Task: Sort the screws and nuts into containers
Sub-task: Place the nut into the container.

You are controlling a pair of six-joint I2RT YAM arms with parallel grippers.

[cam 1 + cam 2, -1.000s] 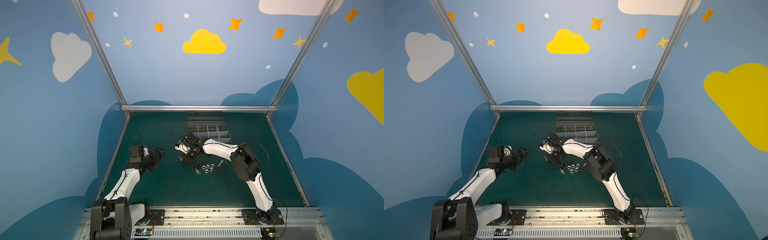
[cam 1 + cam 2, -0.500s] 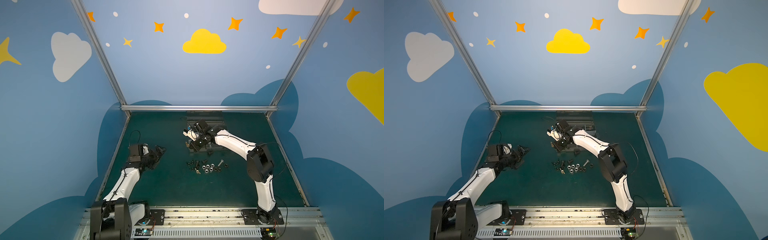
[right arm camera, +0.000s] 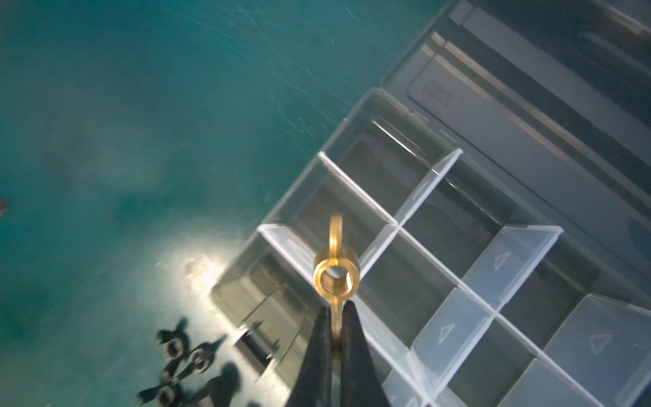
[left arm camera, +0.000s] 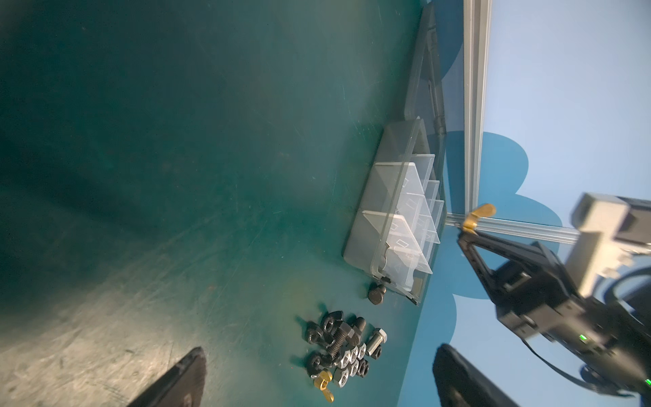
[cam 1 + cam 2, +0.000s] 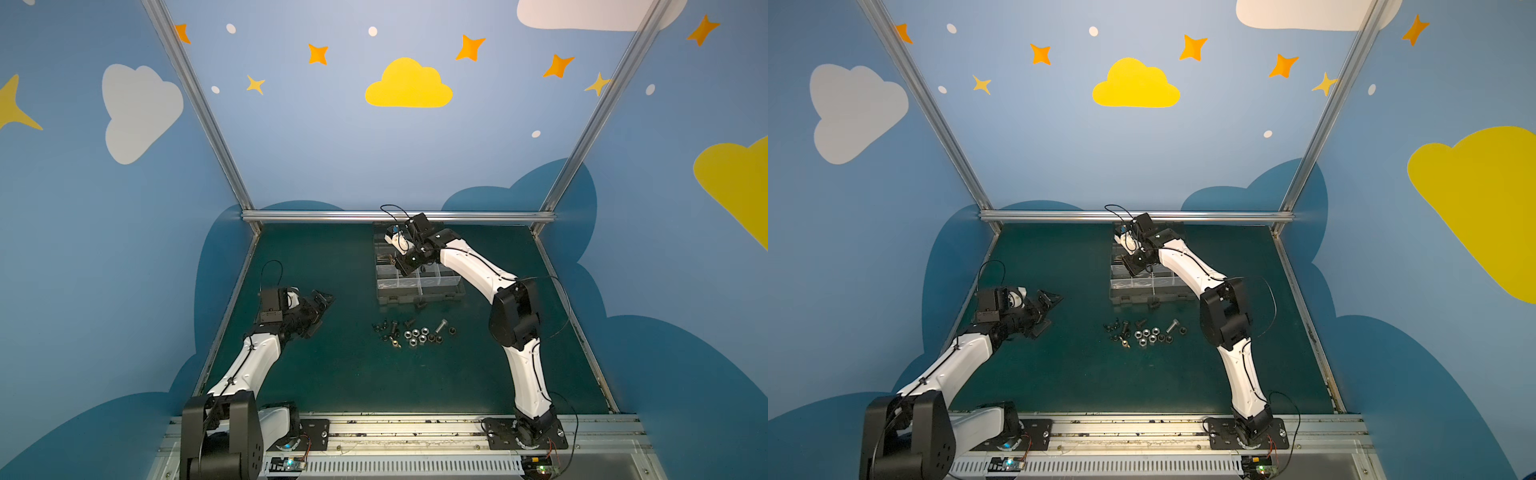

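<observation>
Two arms on the job, only one loaded.

- The right end effector point(image 3: 334, 319) was pinched shut on one wing of a brass wing nut point(image 3: 336, 275). Its threaded hole faced the wrist camera and its free wing pointed away. My guess was that the thin flat wing is the only part those narrow tips can bite.
- The brass wing nut hung above the organiser box point(image 5: 419, 296), clear of the dividers and over the containers point(image 3: 405, 282) near one end. I couldn't tell which compartment, since it lined up with a divider in the wrist view.
- The left end effector point(image 5: 316, 313) had its jaws wide apart and held nothing. It sat low toward the left side, well apart from the parts (parked out of the way, I judged).
- The remaining screws and nuts point(image 5: 411, 332) lay in a loose cluster in front of the box, with a silver hex bolt point(image 5: 441, 325) at its edge. One dark piece point(image 4: 377, 294) lay just beside the box's front wall.
- The surface point(image 5: 332, 374) was a dark green mat, scuffed, with glare patches.
- The walls point(image 5: 291, 145) were blue with painted clouds and stars, and aluminium rails point(image 5: 399, 216) ran along the corners.
</observation>
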